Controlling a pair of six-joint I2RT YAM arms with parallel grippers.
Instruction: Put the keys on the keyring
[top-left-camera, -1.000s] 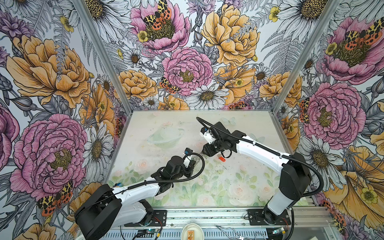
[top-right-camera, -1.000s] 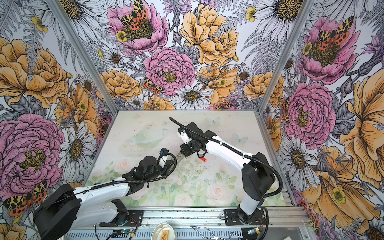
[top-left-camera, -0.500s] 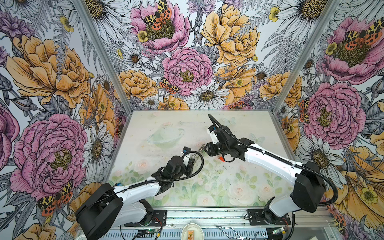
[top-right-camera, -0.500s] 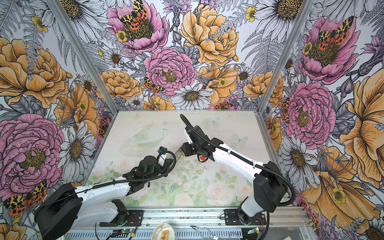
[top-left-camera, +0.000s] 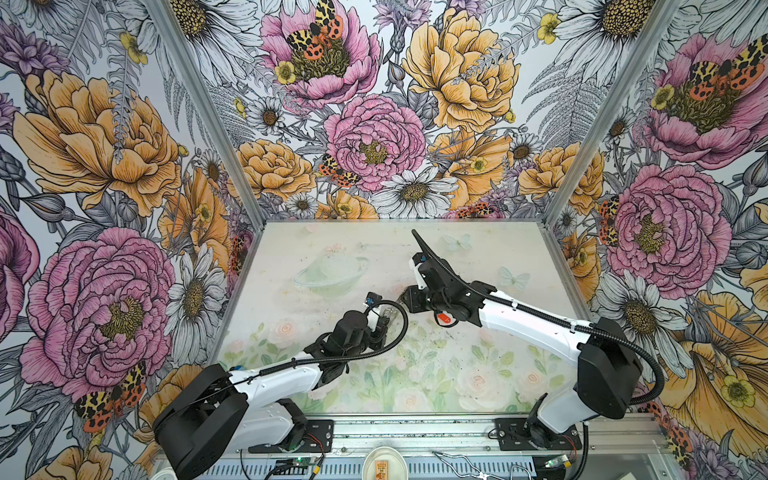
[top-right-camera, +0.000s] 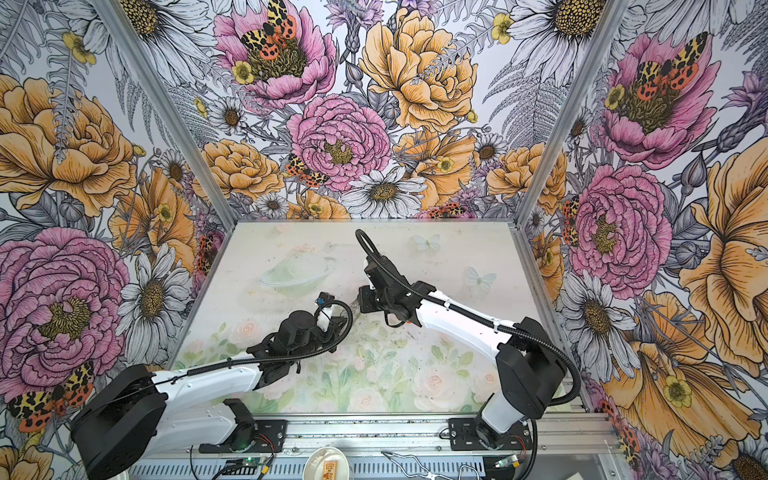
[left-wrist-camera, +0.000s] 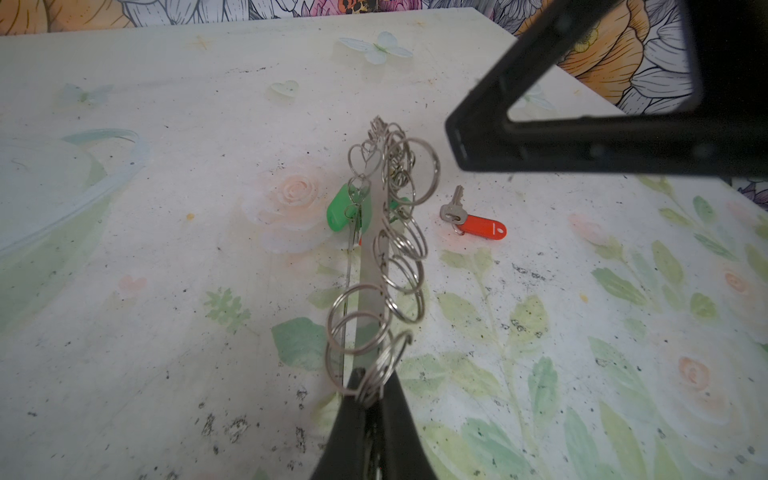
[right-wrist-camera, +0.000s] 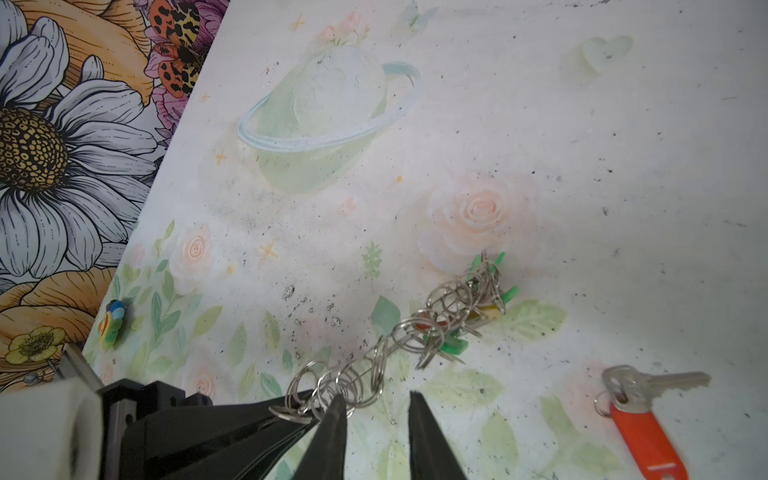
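The keyring is held upright and edge-on above the worktop by the left pincer. Its jaws are closed tight on the ring's near edge, among the small silver split rings. Several keys with green tags are seen hanging from split rings towards the far end of the keyring. A yellow tag is glimpsed among them in the right wrist view.

One red-tagged key lies flat on the worktop, apart from the keyring and on the right arm's side of it. In a top view it shows as a red spot just under the right arm's wrist.

The right pincer is held well above the worktop beside the keyring, close to the left pincer. Its jaws are parted by a narrow gap through which the worktop is seen, and nothing is gripped between them. One of its fingertips overlaps the nearest split rings; whether it touches them cannot be told.

In both top views the two pincers are seen close together near the middle of the worktop.

A small white dish stands off the worktop, in front of the base rail between the two arm mounts. A small orange-printed item lies in it; what it is cannot be made out.
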